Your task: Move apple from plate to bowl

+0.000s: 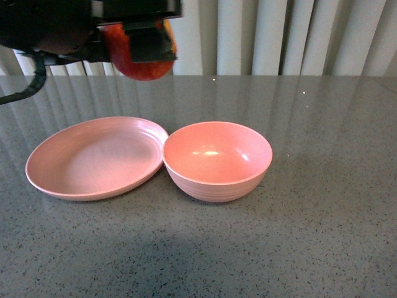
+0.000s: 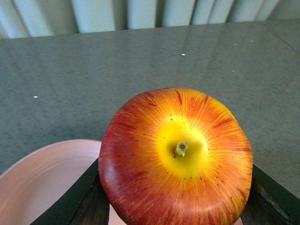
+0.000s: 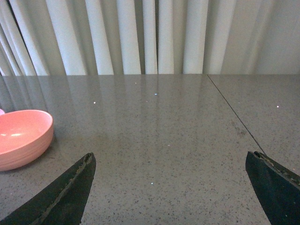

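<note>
My left gripper (image 1: pixel 141 46) is shut on the red and yellow apple (image 1: pixel 144 67) and holds it high in the air, above the far side of the plate (image 1: pixel 93 158), at the top left of the front view. In the left wrist view the apple (image 2: pixel 176 157) fills the jaws, stem dimple facing the camera, with the plate's rim (image 2: pixel 42 180) below it. The shallow pink plate lies empty on the table. The deep pink bowl (image 1: pixel 217 160) stands empty just right of it, touching its rim. My right gripper (image 3: pixel 171 187) is open and empty, with the bowl (image 3: pixel 21 138) at its side.
The grey speckled table (image 1: pixel 322 217) stretches wide around both dishes. White curtains (image 1: pixel 279 37) hang behind its far edge. A thin seam (image 3: pixel 232 115) runs across the tabletop in the right wrist view.
</note>
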